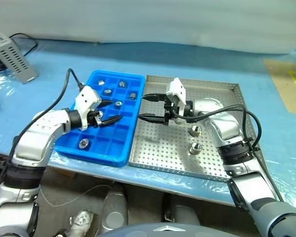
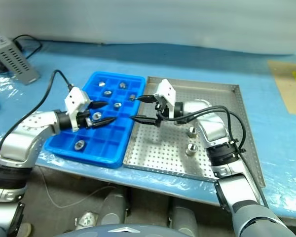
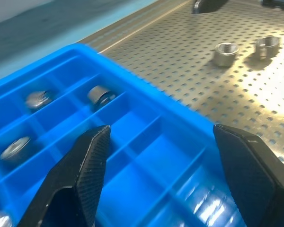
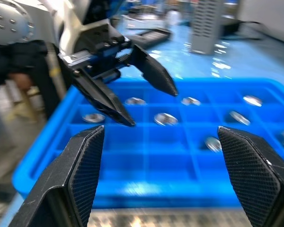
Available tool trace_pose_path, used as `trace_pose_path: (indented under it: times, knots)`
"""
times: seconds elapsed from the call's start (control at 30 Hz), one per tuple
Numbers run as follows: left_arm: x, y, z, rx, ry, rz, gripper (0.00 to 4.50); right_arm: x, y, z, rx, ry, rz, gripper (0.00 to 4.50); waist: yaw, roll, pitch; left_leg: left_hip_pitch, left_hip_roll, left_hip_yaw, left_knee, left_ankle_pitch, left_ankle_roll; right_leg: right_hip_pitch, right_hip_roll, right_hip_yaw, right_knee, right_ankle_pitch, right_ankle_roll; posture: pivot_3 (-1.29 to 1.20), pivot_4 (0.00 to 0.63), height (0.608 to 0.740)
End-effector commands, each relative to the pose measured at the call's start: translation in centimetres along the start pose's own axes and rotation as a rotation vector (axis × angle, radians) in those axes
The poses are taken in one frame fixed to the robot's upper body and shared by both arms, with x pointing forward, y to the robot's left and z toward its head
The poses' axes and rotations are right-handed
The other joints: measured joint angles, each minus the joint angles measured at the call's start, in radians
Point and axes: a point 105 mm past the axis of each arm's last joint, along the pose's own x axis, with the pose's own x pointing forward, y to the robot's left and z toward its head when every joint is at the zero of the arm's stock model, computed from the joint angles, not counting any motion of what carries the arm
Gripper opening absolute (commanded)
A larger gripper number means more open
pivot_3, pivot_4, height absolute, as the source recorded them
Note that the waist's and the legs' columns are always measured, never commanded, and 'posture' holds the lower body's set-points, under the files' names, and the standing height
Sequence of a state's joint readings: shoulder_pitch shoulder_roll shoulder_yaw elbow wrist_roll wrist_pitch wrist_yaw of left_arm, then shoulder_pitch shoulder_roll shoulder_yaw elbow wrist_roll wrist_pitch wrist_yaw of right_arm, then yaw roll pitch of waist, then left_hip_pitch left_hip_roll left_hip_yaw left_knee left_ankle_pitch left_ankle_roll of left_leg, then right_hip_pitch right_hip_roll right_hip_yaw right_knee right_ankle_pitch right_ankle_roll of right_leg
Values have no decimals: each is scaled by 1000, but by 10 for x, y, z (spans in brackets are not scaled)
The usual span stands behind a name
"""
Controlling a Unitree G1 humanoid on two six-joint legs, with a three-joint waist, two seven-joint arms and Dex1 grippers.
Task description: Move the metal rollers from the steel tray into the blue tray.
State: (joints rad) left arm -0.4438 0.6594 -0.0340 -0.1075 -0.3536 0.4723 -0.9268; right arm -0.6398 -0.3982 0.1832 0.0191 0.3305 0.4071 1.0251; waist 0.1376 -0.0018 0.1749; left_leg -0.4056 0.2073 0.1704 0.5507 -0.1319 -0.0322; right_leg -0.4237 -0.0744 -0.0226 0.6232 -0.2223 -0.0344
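- The step in hand looks like the gap between a drop and the next pick: the left gripper hovers over the middle of the blue tray with its fingers spread wide and nothing between them.
- The right gripper hangs over the seam where the blue tray meets the steel tray, pointing toward the left arm, fingers also wide and empty.
- Several metal rollers already lie in separate compartments of the blue tray, most in the far rows and one near the front corner.
- Three rollers stand upright on the perforated floor of the steel tray, near each other, on the right arm's side and under its forearm.
- The next move probably calls for the right gripper to swing back over the steel tray, tip down and straddle one of those three.
- They stand close together, so the fingers need to come down around one without knocking the others.
- The two grippers sit near each other above the trays' shared edge; either arm moving across risks a brush.
- The steel tray floor around the three is open, its low rim well away from them.
- The trays lie side by side on the worktop, with many blue compartments free.
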Motion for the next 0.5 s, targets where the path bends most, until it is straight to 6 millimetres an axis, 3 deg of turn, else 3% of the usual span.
trace_pose_path:
  times: [0.03,0.27,0.5]
  knots:
    - [20,-4,8,49,-27,-112,3679,-17,3,10,-39,-23,-93,3987,-19,0,0,0,0,0,0,0,0,0,0,0,0,0,0,-151,150,740]
    - [48,-16,5,78,-53,-285,3679,-45,11,0,-7,16,-270,3987,-99,0,0,1,0,2,0,0,1,0,1,1,0,0,0,-304,150,740]
    - [64,-22,8,89,-85,-352,3679,-69,31,-13,59,73,-347,3987,-118,0,0,2,0,2,3,-3,6,3,1,2,-1,0,0,-357,150,740]
